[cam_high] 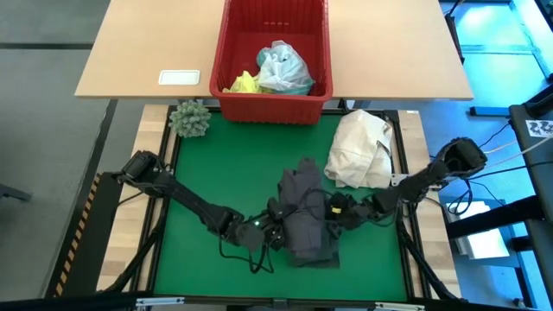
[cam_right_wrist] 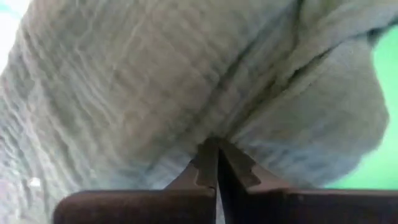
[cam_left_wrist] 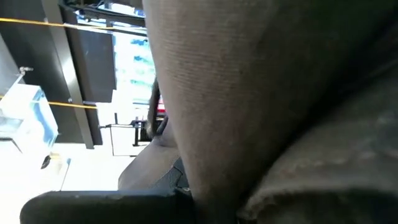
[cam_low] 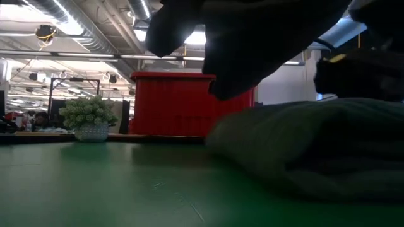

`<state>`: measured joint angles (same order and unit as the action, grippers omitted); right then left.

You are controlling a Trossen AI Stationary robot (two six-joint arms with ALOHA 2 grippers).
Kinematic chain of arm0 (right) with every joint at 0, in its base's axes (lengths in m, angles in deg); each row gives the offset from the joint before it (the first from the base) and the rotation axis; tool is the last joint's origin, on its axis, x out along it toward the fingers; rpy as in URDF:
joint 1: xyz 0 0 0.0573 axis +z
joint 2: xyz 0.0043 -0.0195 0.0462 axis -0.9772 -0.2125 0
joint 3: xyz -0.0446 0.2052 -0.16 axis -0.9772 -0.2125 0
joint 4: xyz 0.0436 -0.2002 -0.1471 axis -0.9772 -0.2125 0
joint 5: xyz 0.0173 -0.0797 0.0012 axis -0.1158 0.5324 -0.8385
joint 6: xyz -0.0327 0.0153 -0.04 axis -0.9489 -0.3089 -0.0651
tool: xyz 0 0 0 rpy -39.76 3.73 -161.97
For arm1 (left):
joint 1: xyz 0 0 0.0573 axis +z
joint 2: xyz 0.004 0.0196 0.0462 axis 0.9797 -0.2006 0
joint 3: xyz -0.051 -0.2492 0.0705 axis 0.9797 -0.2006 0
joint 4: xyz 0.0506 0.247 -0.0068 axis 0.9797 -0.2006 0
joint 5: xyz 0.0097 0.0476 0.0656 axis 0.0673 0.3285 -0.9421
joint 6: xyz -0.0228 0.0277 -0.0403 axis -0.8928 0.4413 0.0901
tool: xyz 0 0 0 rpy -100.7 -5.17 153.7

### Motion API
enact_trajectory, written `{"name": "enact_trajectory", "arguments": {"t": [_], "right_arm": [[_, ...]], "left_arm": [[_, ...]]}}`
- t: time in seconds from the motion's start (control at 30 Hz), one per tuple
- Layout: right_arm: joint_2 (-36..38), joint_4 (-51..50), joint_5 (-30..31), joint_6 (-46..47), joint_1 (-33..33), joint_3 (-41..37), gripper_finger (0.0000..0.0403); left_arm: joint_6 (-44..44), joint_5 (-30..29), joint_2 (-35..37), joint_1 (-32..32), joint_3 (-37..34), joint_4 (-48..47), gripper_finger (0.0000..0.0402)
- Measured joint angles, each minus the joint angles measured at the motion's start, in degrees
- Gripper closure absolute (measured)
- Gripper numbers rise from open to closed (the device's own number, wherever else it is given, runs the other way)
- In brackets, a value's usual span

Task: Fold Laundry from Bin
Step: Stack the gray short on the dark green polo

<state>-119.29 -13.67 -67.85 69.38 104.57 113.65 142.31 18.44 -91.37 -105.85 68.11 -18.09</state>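
A dark grey garment [cam_high: 307, 220] lies crumpled on the green mat, near the table's front. In the low view part of it [cam_low: 252, 38] is raised above the rest [cam_low: 315, 151]. My left gripper [cam_high: 275, 223] is at its left side and my right gripper [cam_high: 335, 207] at its right side, both shut on it. The red bin [cam_high: 275, 102] stands at the far edge and holds a yellow garment [cam_high: 244, 84] and a light turquoise one [cam_high: 283, 69]. My left gripper has the garment's left side [cam_left_wrist: 205, 180], coming level from the table's left. The cloth rises from the fingers and fills the wrist view, hiding the fingertips and the place of contact. My right gripper pinches a fold of the garment's right side [cam_right_wrist: 217, 127] between its two fingertips, coming slanting down from the table's right. One layer or several, I cannot tell. The cloth bunches in creases right at the tips.
A cream-white cloth bundle [cam_high: 363, 151] lies on the mat's far right, close to my right arm. A small potted plant [cam_high: 190, 118] sits at the mat's far left corner. Bare mat [cam_high: 216, 168] lies to the left of the garment.
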Motion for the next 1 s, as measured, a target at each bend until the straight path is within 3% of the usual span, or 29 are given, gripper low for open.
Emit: {"name": "enact_trajectory", "arguments": {"t": [0.1,0.2,0.37,0.57,0.73,1.0], "right_arm": [[0.3,-2.2,-2.2,-3.0,-1.4,2.6,0.0402],[2.7,-14.9,-4.5,-4.2,-2.2,7.3,0.0402],[5.3,-38.0,1.4,-4.8,-2.1,17.7,0.0402],[6.4,-52.5,9.6,-6.8,-2.1,29.0,0.0402],[6.5,-52.5,13.6,-12.1,-2.1,33.1,0.0402],[9.8,-34.8,16.2,-23.6,-0.5,29.7,0.0402]], "left_arm": [[-0.4,-0.1,0.0,-0.6,0.0,-1.5,0.0339],[-0.5,-0.7,0.0,-1.5,0.0,-1.2,0.0339],[-3.4,-0.7,0.0,-3.1,0.0,0.2,0.0339],[-15.6,8.5,-0.2,-2.7,0.0,-1.5,0.0339],[-19.3,9.0,-1.3,-1.9,0.1,-0.7,0.0339],[-14.5,5.5,-9.5,-0.5,1.3,-0.1,0.0339]]}}
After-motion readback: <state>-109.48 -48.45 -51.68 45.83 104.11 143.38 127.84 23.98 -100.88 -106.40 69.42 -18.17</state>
